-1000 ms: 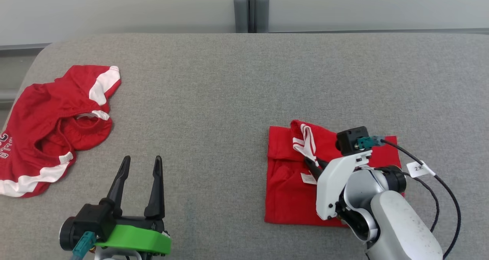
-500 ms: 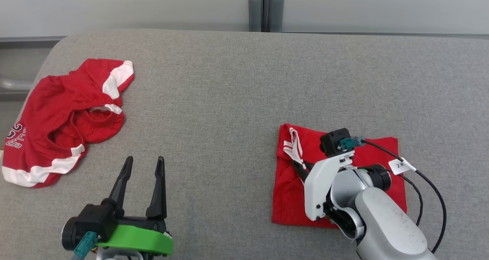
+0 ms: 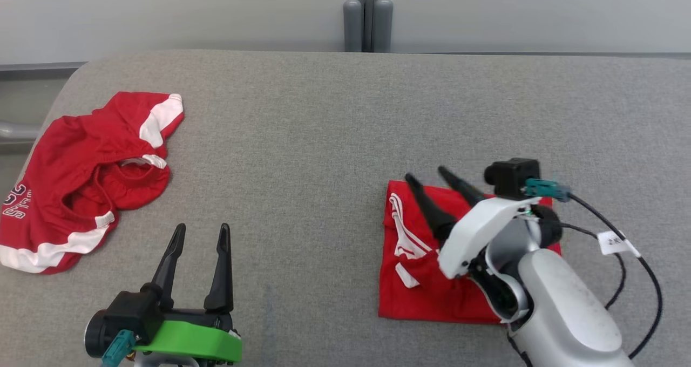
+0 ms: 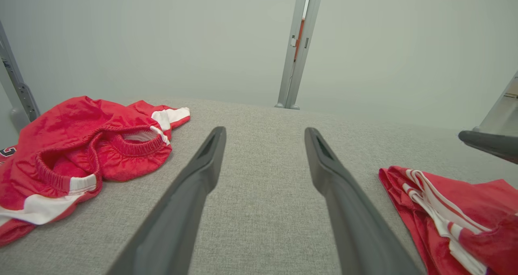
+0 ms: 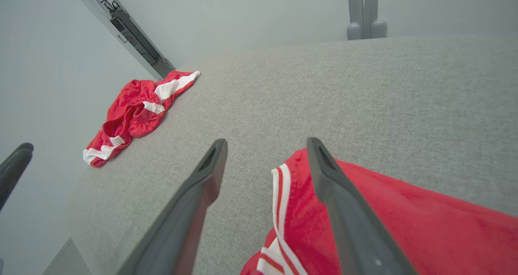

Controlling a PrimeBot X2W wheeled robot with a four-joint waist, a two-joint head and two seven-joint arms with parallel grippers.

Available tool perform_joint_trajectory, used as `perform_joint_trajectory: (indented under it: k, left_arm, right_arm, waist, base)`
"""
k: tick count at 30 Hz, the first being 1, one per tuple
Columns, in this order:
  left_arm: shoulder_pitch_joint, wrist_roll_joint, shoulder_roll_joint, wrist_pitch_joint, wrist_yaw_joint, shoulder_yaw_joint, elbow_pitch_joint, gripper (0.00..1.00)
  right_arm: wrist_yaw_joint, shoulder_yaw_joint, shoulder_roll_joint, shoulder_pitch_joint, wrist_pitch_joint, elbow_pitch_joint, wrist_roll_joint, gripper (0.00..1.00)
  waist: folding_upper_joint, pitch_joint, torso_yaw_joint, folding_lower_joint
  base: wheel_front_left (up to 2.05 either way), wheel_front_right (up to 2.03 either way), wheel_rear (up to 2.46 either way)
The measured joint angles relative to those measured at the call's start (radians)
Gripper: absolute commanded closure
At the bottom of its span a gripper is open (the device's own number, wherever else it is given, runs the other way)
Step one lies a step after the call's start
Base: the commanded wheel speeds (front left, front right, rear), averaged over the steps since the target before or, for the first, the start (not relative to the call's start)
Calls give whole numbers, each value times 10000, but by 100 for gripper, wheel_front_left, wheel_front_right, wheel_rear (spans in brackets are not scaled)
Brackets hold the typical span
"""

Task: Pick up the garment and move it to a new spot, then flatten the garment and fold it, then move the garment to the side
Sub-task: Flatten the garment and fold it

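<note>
Folded garment [image 3: 415, 302] lies flat on the right half of the grey table [image 3: 302, 140], toward the near edge. It is red, slightly shiny knit, roughly rectangular with fairly straight edges and a few soft creases. White ribbed trim [image 3: 402, 226] with thin red stripes runs down its left side. Right gripper [image 3: 426, 174] is over the garment's far-left corner, its two long dark tapered fingers spread wide with nothing between them. In the right wrist view one finger is over red cloth and the other over bare table; can't tell if the tips touch the fabric. Right forearm [image 3: 561, 302] is a smooth white shell, lightly speckled, with a looping black cable [image 3: 642, 270] carrying a white tag [image 3: 615, 243]. Left gripper [image 3: 201, 228] is at lower left, fingers also spread wide and empty. They are matte dark plastic narrowing to blunt tips, on a bright green collar [image 3: 189, 342]. Table cover is coarse woven grey fabric, matte, with a rounded far-left corner. Crumpled garment [image 3: 70, 162] sits at the table's left edge, well apart from the folded one. It is red with white bands, has a gathered elastic waistband [image 4: 133, 145] and is bunched and lumpy. Behind is a smooth pale wall and a grey post [image 3: 363, 27] with two rounded cylinders at its base.
</note>
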Motion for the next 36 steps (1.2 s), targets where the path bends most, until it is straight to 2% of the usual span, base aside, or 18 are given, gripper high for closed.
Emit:
perform_joint_trajectory:
  k: [7,11,14,19,24,25,26,27,36]
  left_arm:
    - [70,27,-10,-2,0,247,84,0]
    - [67,2,-13,0,0,313,173,0]
    - [64,2,-15,0,0,370,224,0]
    - [70,0,-15,0,0,430,291,0]
    - [73,-84,-15,0,0,412,345,0]
    - [73,-92,-15,0,0,393,347,0]
    - [73,-94,-15,0,0,380,347,0]
    - [73,-94,-15,0,0,362,347,0]
    - [57,-77,-17,-2,0,221,332,0]
  right_arm:
    - [0,-2660,-33,1223,-2479,-683,-3110,0]
    - [0,-3463,-35,1978,-3582,-805,-4408,0]
    - [2,-3772,-40,2406,-4011,-717,-4640,0]
    - [2,-4086,-40,2951,-4255,-424,-4349,0]
    - [2,-3703,-40,3198,-4301,35,-4339,0]
    - [2,-3574,-40,3192,-4309,117,-4353,15]
    - [2,-3419,-36,3175,-4309,215,-4353,65]
    - [2,-3239,-35,3140,-4314,322,-4353,100]
    - [4,-727,-6,1822,-4326,2013,-4159,100]
  waist:
    - [0,-120,-429,0]
    - [0,-189,-738,0]
    - [0,-255,-964,0]
    - [0,-387,-1271,0]
    - [0,-505,-1419,0]
    - [0,-505,-1414,0]
    - [0,-500,-1402,0]
    - [0,-489,-1382,0]
    - [0,-283,-1002,0]
  base:
    - [0,0,0]
    - [0,0,0]
    - [0,0,0]
    - [0,0,0]
    - [0,0,0]
    - [0,0,0]
    - [0,0,0]
    - [0,0,0]
    - [0,0,0]
